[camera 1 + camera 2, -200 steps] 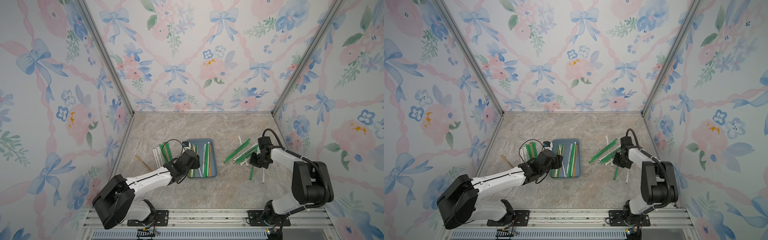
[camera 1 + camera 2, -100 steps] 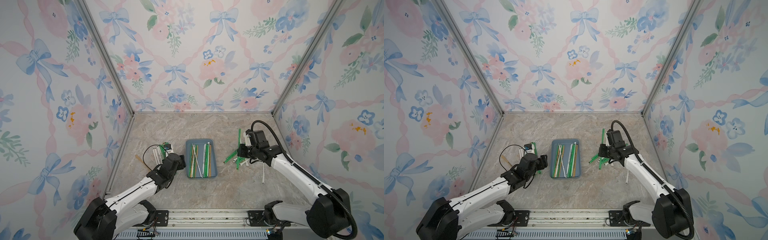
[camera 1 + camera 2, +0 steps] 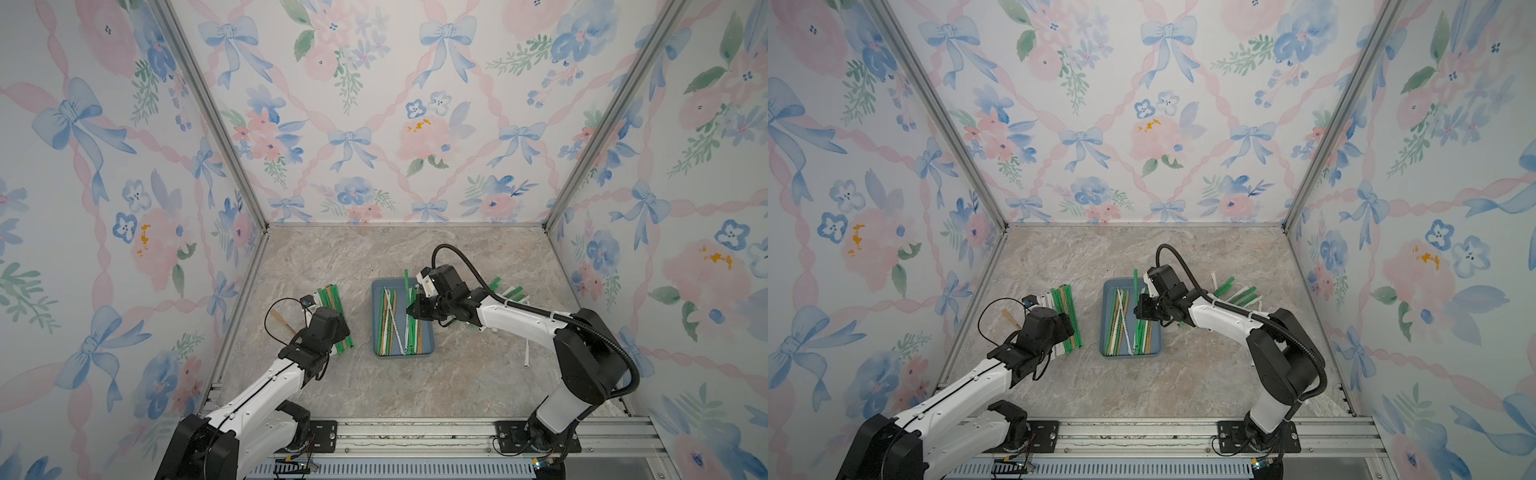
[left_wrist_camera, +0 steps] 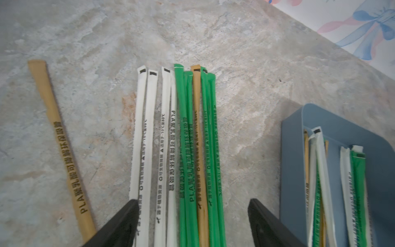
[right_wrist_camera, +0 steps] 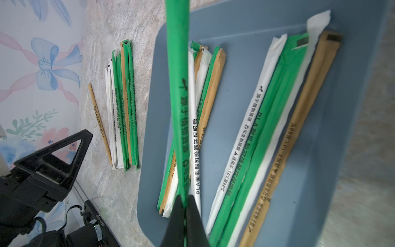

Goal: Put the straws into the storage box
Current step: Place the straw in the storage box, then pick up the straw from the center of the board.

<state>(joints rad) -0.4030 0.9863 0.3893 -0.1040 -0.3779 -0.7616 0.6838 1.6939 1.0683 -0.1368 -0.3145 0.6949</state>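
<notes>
Straws lie in three places on the table (image 3: 353, 257). Taking the back wall as twelve o'clock in both top views, the storage box (image 3: 379, 286) sits near the table's middle. It holds several green, white and tan straws (image 3: 390, 320) laid roughly lengthwise.

At nine o'clock of the box, apart from its rim, a tidy row of straws (image 4: 183, 132) lies side by side: four white, then green with one tan among them. A lone tan straw (image 4: 62, 145) lies further toward nine, angled away from the row. The left jaws are spread wide at the near end of this row, with most of it between them, and grip nothing.

At three o'clock of the box a loose heap of straws (image 3: 509, 293) lies crisscrossed, partly hidden by the right arm (image 3: 515, 320). A single white straw (image 3: 527, 353) lies at about four. The right jaws are pressed together on a green straw (image 5: 178, 85) over the box. Its free end points to twelve and crosses over the rim.
</notes>
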